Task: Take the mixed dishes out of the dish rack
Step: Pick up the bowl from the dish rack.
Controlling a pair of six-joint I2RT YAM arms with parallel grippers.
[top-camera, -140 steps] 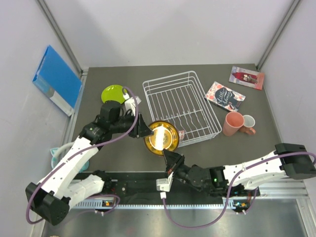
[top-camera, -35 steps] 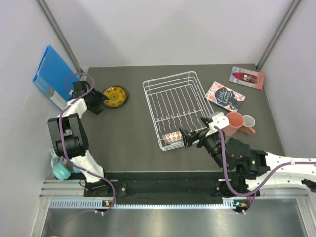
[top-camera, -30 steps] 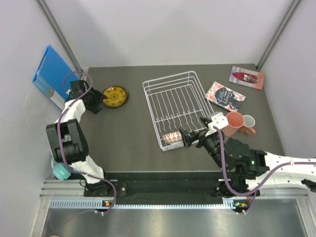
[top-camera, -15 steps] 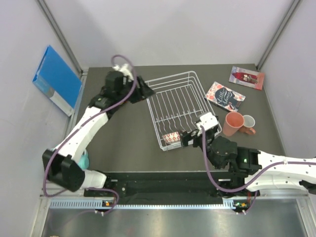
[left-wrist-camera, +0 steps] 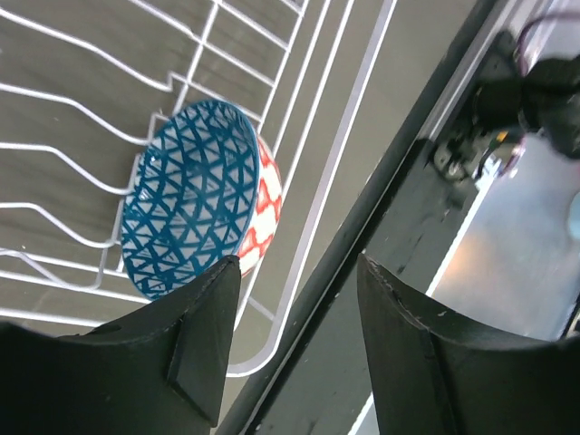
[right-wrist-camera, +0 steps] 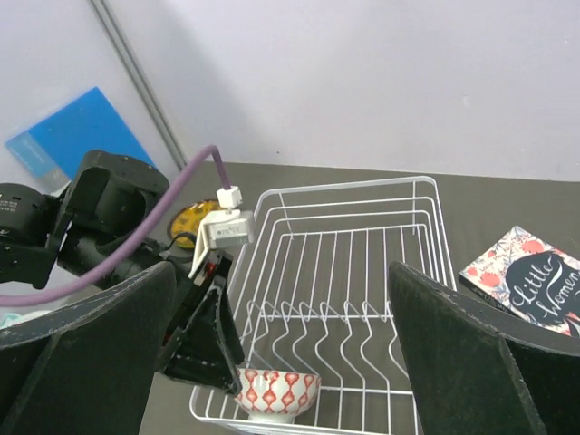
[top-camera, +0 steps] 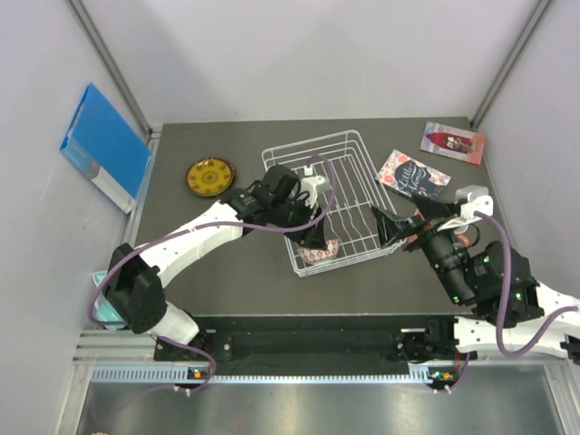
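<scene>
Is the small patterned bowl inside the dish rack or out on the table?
Inside. The patterned bowl sits in a near corner of the dish rack, wires around it; the left gripper hovers open by it.

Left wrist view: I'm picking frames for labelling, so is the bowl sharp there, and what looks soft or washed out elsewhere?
Left wrist: the bowl is sharp, the upper right blurred, the lower right washed out. Right wrist: its fingers blur near the lens, the dish rack crisp. Top external: even light.

top: overhead, far | left wrist: close, down | right wrist: oblique, farther | shared: bowl [left-wrist-camera: 195, 199], dish rack [top-camera: 337, 186]
</scene>
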